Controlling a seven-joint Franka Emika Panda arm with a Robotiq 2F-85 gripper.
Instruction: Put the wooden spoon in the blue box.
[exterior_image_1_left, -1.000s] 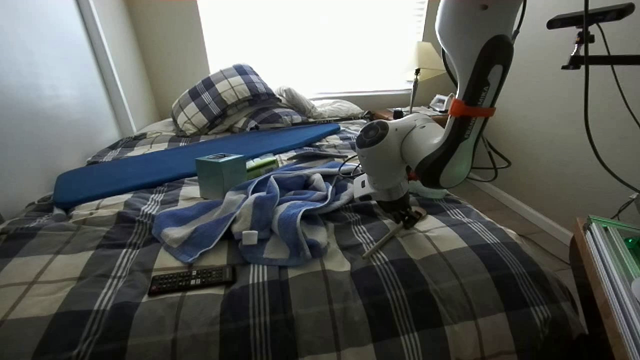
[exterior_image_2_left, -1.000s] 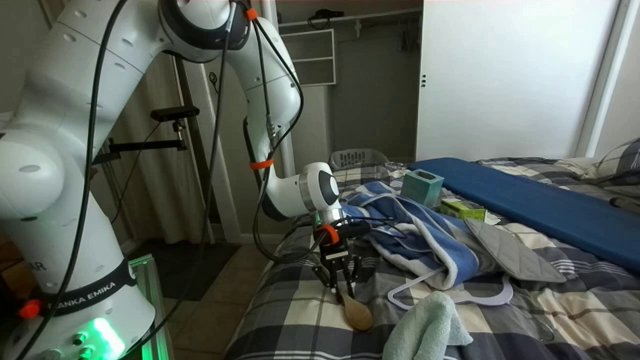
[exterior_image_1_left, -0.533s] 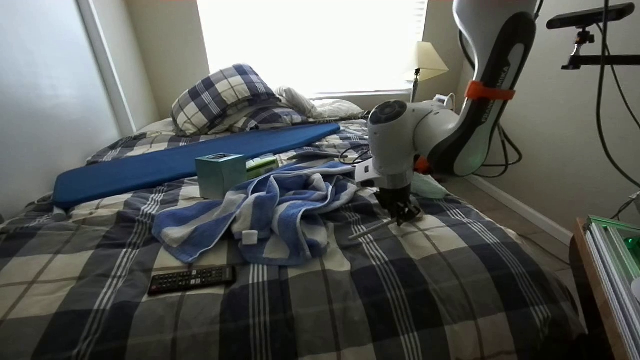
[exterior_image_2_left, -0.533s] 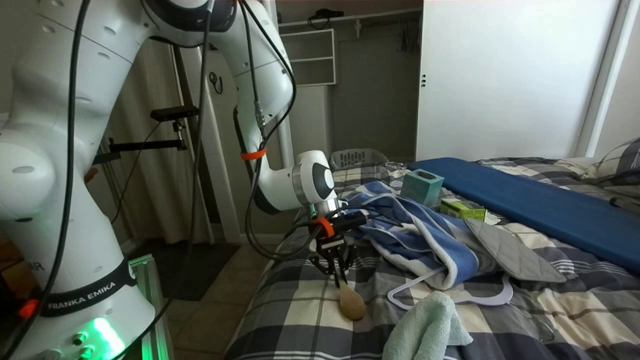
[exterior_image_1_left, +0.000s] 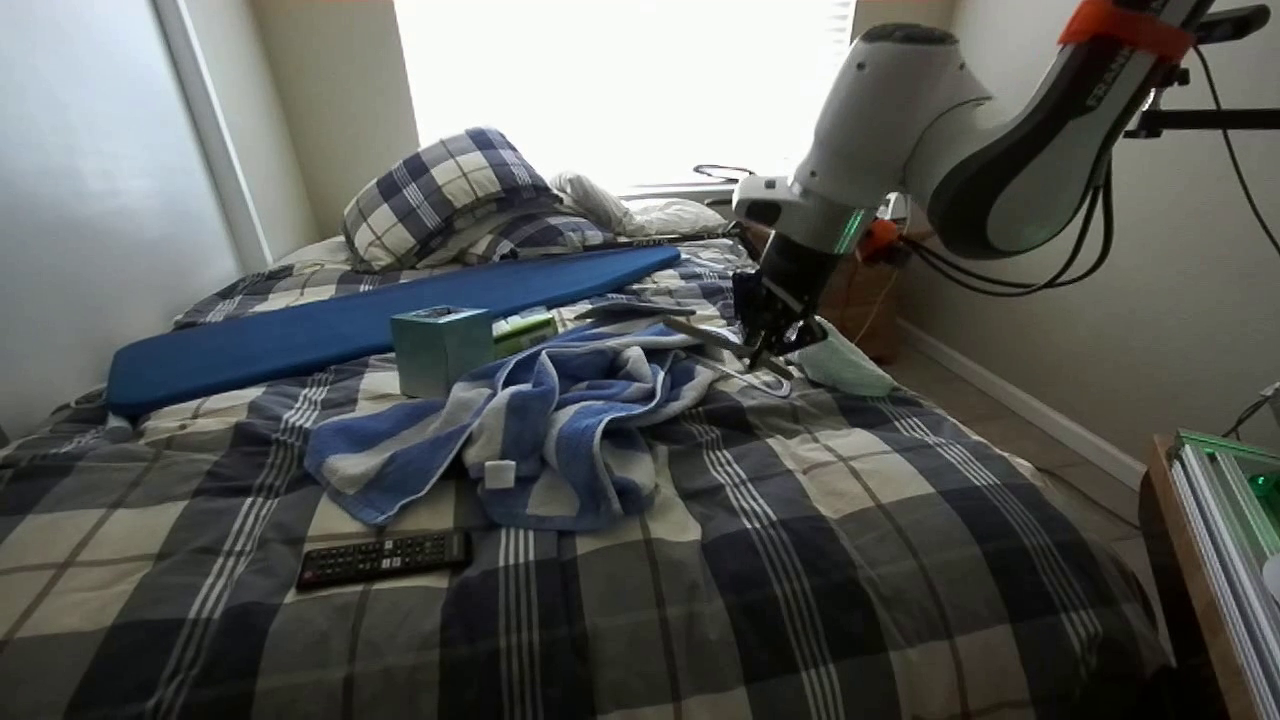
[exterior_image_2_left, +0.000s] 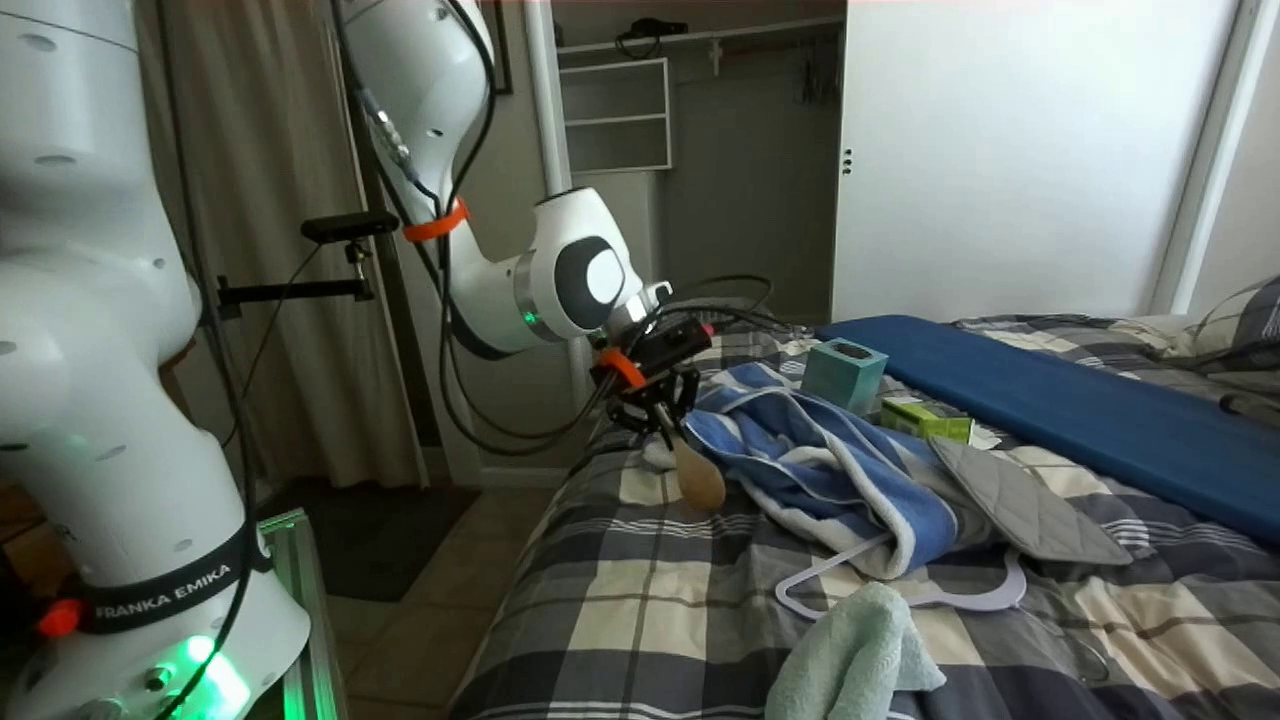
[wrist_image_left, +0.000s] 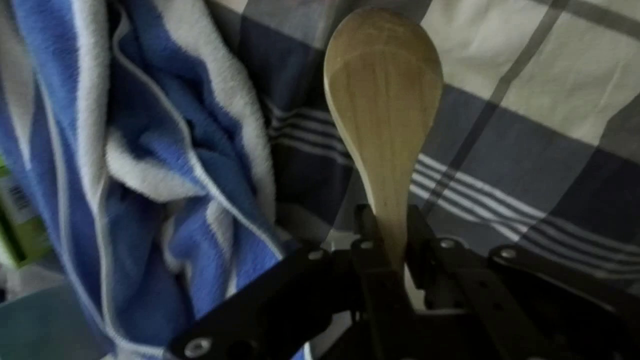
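Gripper (wrist_image_left: 392, 225) clamped on wooden spoon (wrist_image_left: 384, 90) by its handle, nr the bowl, holding it up over the plaid bedspread (exterior_image_1_left: 700, 620). Striped towel (exterior_image_1_left: 585, 440) crumpled close by, w/ teal cube box (exterior_image_1_left: 443, 350) & small green box (exterior_image_2_left: 925, 421) just beyond. Past those, blue ironing board (exterior_image_1_left: 400, 315), long & flat, lies on the bedspread, well apart fr. spoon. Also out: TV remote (exterior_image_1_left: 384, 560), grey quilted pad (exterior_image_2_left: 1030, 505), hanger (exterior_image_2_left: 970, 602), pale green cloth (exterior_image_2_left: 850, 655).

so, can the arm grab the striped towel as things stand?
Probably not: the gripper is shut on the wooden spoon and would have to let go first. Otherwise the way looks free: the striped towel lies close by, largely uncovered.
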